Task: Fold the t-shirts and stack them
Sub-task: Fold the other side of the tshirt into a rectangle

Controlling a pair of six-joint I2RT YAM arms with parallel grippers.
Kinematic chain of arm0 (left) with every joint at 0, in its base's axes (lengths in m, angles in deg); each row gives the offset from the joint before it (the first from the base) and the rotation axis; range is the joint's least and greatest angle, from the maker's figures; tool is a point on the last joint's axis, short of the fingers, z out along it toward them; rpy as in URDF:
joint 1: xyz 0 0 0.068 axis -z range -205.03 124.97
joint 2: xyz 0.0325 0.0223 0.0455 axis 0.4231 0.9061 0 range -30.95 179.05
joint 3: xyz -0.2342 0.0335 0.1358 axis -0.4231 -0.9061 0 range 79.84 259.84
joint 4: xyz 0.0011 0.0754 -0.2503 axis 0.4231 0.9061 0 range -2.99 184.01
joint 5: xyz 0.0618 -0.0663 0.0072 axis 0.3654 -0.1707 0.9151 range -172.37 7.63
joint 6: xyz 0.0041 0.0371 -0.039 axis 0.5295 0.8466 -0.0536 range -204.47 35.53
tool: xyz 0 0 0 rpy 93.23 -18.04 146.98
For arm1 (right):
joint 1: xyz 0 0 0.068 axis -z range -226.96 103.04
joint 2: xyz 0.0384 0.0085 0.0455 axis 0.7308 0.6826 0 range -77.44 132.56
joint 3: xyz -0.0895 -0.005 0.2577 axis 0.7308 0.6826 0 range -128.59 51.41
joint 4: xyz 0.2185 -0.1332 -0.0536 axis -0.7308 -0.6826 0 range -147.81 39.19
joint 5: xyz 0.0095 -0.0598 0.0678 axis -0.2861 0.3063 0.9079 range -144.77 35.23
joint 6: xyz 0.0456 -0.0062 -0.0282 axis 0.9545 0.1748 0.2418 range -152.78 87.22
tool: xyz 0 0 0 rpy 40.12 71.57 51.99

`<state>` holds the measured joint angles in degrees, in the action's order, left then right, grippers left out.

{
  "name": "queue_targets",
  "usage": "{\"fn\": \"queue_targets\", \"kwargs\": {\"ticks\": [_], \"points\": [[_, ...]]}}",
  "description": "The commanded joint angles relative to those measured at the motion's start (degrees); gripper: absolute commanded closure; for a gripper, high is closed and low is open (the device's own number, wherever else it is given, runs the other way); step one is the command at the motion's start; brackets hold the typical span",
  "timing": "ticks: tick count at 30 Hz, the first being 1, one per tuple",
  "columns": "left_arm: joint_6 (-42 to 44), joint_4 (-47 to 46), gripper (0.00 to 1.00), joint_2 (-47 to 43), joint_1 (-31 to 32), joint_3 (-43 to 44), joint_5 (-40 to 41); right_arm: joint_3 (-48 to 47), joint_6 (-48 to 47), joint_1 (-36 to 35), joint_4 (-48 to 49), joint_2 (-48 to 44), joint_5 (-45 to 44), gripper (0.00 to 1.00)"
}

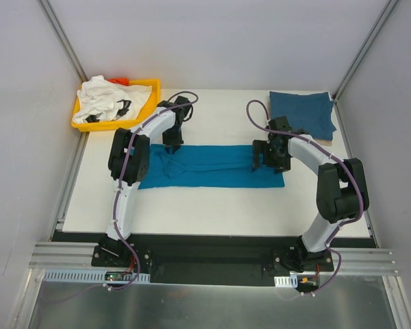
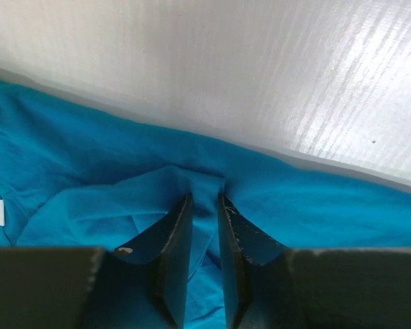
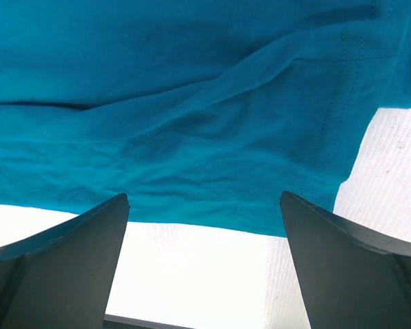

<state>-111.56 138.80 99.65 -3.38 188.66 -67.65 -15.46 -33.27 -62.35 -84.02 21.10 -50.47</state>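
The teal-blue t-shirt point(image 1: 212, 166) lies folded into a long strip across the middle of the table. My left gripper point(image 1: 172, 142) is at the strip's far edge near its left end, shut on a pinch of the teal cloth point(image 2: 205, 205). My right gripper point(image 1: 264, 159) hovers over the strip's right end, jaws wide open and empty, with the shirt's edge point(image 3: 192, 171) below them. The darker blue t-shirt point(image 1: 303, 114) lies folded at the back right. The white t-shirt with black marks point(image 1: 109, 101) is crumpled in the yellow tray point(image 1: 151, 88).
The yellow tray sits at the back left corner of the white table top point(image 1: 219, 205). Grey walls and metal rails enclose the table. A small orange-red object point(image 1: 121, 81) shows in the tray behind the white shirt.
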Motion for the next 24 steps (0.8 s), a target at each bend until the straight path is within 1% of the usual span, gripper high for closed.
{"fn": "queue_targets", "kwargs": {"ticks": [1,2,4,6,13,16,20,24], "points": [[-0.41,1.12,0.82,1.05,-0.82,-0.09,-0.57,-1.33,0.4,0.19,-0.54,-0.45,-0.51,0.04],[-0.68,1.12,0.86,0.97,-0.99,-0.53,-1.09,-1.24,0.32,0.19,-0.63,-0.54,-0.6,0.04],[-0.86,0.95,0.9,0.44,-1.17,-0.71,-1.62,-1.16,0.4,0.19,-0.71,-0.72,-0.95,0.04],[-0.86,0.95,1.0,-0.43,-1.17,-0.89,-1.62,-1.24,0.32,0.28,-0.71,-0.81,-0.96,0.04],[-0.59,0.16,1.0,-5.44,-1.17,-1.76,-1.28,-1.33,0.32,0.19,-0.98,-0.63,-0.61,0.04],[-0.33,-0.99,1.0,-9.31,-1.26,-4.66,-0.66,-1.33,0.23,0.19,-1.41,-0.98,-0.86,0.03],[-0.59,-3.79,1.0,-14.66,-1.61,-10.81,-1.27,-1.33,0.05,0.19,-1.59,-0.9,-0.96,0.04],[-0.59,-5.82,1.0,-17.75,-2.4,-15.03,-4.25,-0.89,0.05,0.19,-1.59,-1.07,-1.04,0.03]]}}
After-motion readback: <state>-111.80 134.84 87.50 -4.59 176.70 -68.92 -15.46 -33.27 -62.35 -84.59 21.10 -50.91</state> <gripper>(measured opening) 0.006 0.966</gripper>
